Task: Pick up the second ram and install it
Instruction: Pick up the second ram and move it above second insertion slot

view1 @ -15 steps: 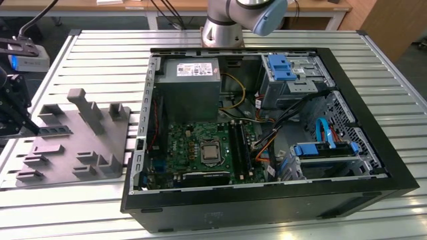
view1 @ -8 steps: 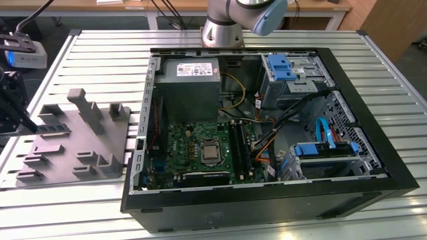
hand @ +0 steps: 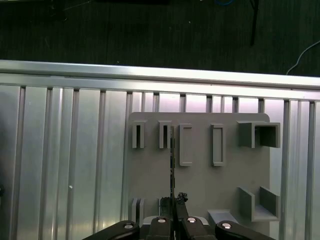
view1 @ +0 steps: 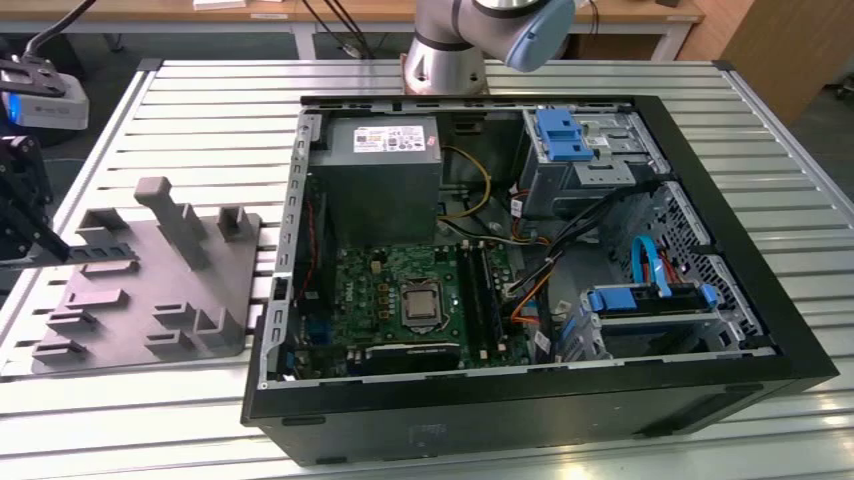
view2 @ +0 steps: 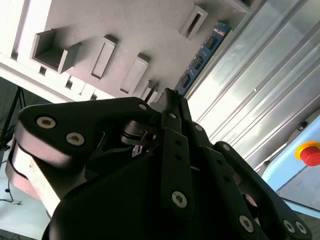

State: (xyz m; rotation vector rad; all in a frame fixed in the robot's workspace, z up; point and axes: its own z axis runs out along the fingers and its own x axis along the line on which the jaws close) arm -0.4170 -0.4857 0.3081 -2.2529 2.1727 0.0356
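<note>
Outwardly, in the exterior view, the gripper (view1: 38, 245) hung over the block (view1: 147, 290), which lay near the edge of the table (view1: 200, 110) on the exterior view's left, well apart from the open case (view1: 534, 420) and its board (view1: 414, 300). The ram showed there as a thin strip reaching right from the fingertips. In the second wrist view the fingers (view2: 172, 130) stood pressed together, their tips meeting at the near end of the ram (view2: 200, 59). It stood on its long edge along the block's edge, just beside the table's slats, with its chips facing outward. In the first wrist view the ram (hand: 172, 160) showed edge-on as a thin dark line running across the block from the fingertips (hand: 177, 199) toward a pair of narrow holders (hand: 162, 135). The gripper appeared to pinch it at one end. Whether the stick had cleared its seats or sat in them could not be told. The step in hand looked like the pick, and an end grip on so long and thin a board gave it plenty of leverage to swing. Doing it well called for a firm, square hold and a straight lift in the stick's own plane. Any twist or tilt would likely bind it in the holders or let it pivot between the pads.
</note>
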